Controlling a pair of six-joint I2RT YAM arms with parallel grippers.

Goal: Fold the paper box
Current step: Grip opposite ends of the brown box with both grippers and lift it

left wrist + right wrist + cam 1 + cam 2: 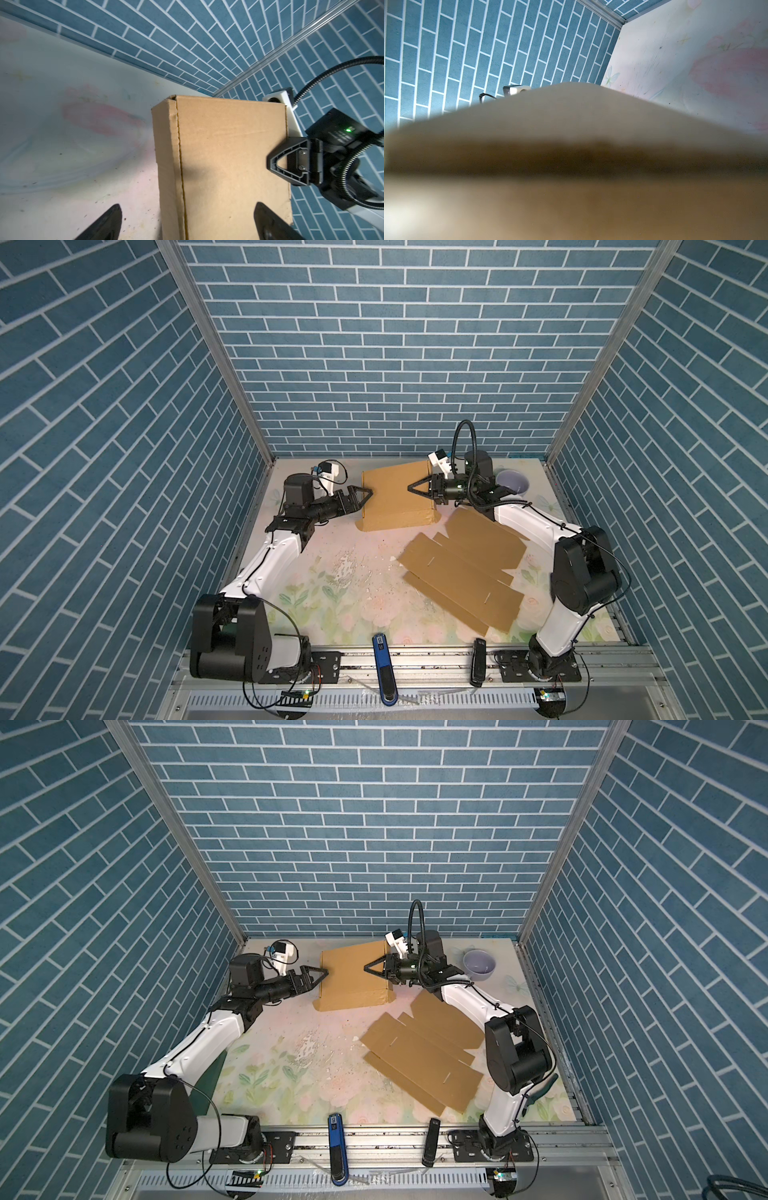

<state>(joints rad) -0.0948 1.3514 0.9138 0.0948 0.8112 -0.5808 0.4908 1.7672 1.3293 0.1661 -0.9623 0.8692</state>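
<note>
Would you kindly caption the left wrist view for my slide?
Open left gripper faces the upright cardboard box, whose far edge the right gripper grips.

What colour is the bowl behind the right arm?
Pale lavender bowl; it shows best in a top view.

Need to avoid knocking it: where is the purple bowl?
In a top view the purple bowl sits far right by the back wall, just beyond the right arm.
</note>
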